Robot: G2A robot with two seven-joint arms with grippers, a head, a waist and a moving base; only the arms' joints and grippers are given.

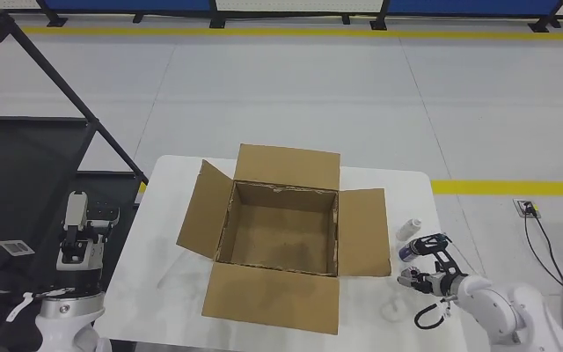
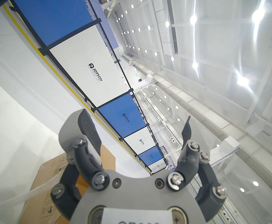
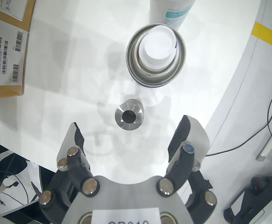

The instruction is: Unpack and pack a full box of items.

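Your left gripper (image 2: 136,118) is pointing upward just off the table's (image 1: 167,264) left edge, fingers spread wide around nothing. Mid-table, the open cardboard box (image 1: 277,229) is sitting flaps out. Your right gripper (image 3: 131,135) is hovering, fingers wide apart, over a small metal cylinder (image 3: 129,117), near a spray can (image 3: 156,56) and a white bottle (image 3: 170,10).
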